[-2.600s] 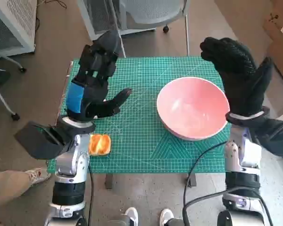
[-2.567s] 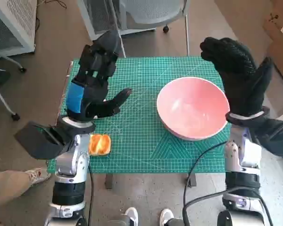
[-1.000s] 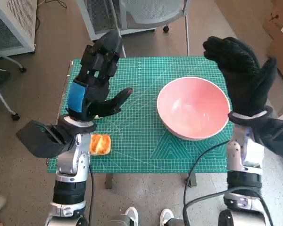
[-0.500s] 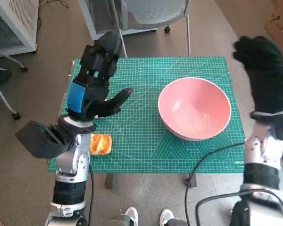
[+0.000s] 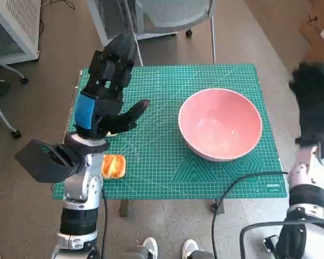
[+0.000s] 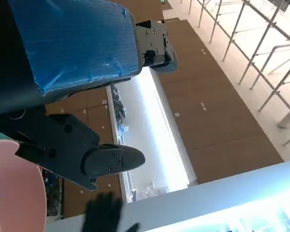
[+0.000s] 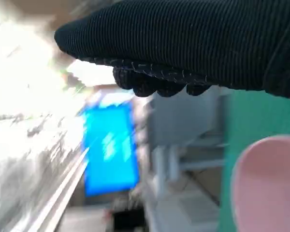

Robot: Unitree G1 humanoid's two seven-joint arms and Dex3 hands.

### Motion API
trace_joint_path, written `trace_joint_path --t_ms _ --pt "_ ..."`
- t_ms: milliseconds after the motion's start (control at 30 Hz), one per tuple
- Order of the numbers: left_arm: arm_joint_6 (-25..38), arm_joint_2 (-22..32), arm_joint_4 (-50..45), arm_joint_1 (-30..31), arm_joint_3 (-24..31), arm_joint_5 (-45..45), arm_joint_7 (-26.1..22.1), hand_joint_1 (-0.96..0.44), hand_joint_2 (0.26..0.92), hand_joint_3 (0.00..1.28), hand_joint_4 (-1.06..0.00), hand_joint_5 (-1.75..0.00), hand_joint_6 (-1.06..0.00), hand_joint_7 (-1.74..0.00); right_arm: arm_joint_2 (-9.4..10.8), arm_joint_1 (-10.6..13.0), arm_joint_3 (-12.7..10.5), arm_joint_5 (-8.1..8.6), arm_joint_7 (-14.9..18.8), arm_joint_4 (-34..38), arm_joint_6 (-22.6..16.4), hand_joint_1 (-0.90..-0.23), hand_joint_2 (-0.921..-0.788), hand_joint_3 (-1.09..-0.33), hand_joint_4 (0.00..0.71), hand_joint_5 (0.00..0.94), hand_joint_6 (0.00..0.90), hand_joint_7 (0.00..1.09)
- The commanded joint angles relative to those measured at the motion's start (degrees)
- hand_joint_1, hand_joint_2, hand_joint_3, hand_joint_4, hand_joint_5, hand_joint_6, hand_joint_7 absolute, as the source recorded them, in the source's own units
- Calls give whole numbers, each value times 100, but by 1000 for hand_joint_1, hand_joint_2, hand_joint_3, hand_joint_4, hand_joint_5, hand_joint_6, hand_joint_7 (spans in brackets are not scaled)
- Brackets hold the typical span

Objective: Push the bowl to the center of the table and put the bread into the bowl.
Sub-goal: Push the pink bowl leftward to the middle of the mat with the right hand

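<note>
Since a few seconds ago the right hand (image 5: 315, 102) has swung from over the pink bowl's (image 5: 220, 123) far rim to beyond the desk's (image 5: 167, 81) right edge, fingers spread and holding nothing, so the bowl sits unpushed, right of center. The left hand (image 5: 104, 94) hovers, fingers apart and empty, over the desk's left side, above the bread (image 5: 113, 165) near the front-left corner. Only the head view shows the bread; the wrist views catch just slivers of bowl.
</note>
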Motion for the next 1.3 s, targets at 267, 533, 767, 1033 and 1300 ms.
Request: trace_joint_path --t_ms 267,533,767,1033,1300 --pt "78 -17 -185 159 47 -54 81 -273 735 510 -65 -100 1 -571 307 276 -105 -124 -211 329 805 -605 -921 -793 142 2 280 16" --pt "86 -7 -276 224 55 5 146 -272 734 510 -66 -101 1 -572 705 255 -154 -107 -351 334 1081 -591 -921 -793 144 3 279 14" --pt "103 33 -373 297 65 34 185 -263 734 510 -67 -102 1 -579 1059 209 -58 -223 -363 310 1051 -576 -921 -777 152 6 311 28" --pt "147 102 -523 399 88 55 218 -246 734 511 -64 -101 1 -582 1319 95 115 -493 -453 305 1035 -589 -921 -789 182 16 311 25" --pt "132 177 -648 526 125 99 231 -248 731 508 -65 -101 1 -553 1550 -81 146 -561 -431 278 1078 -591 -921 -787 212 22 323 28"
